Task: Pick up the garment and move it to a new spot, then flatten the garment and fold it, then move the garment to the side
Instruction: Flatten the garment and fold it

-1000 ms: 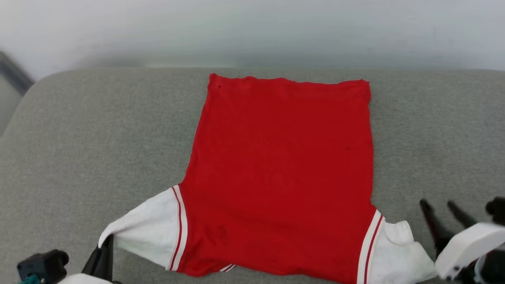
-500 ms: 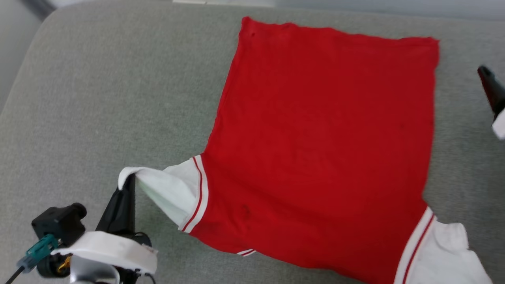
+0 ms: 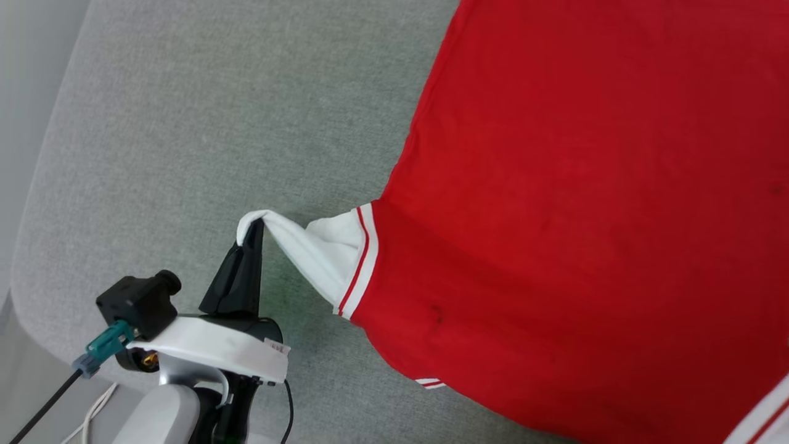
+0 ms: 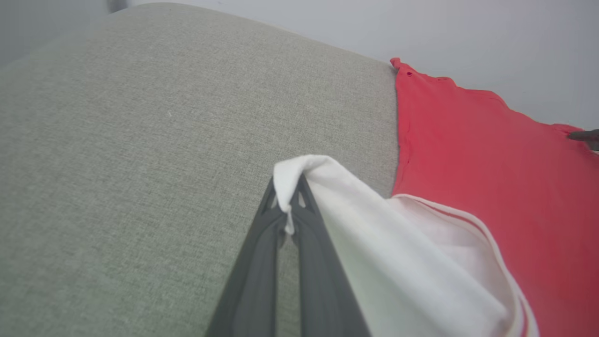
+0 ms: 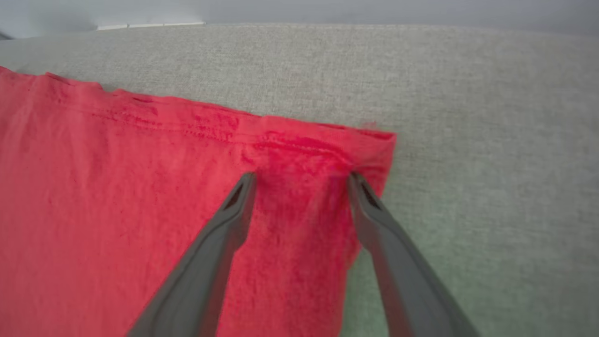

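The garment (image 3: pixel 585 216), a red shirt with white sleeves and red-and-white stripe trim, lies spread back-side up on a grey cushioned surface (image 3: pixel 216 123). My left gripper (image 3: pixel 251 227) is shut on the end of the garment's white left sleeve (image 3: pixel 320 253), lifting it off the surface; the left wrist view shows the sleeve fabric (image 4: pixel 374 243) pinched between the fingertips (image 4: pixel 269 206). My right gripper (image 5: pixel 302 177) stands open over the garment's far hem corner (image 5: pixel 327 154), both fingertips resting on the red cloth.
The grey surface's rounded left edge (image 3: pixel 37 203) drops away near my left arm. A pale wall (image 4: pixel 421 28) rises behind the surface. Bare grey fabric (image 5: pixel 491 140) lies to the right of the hem corner.
The head camera has tilted down and swung left, so the shirt shifted right in view. The held sleeve has been drawn toward the shirt body. The right gripper has left the head view.
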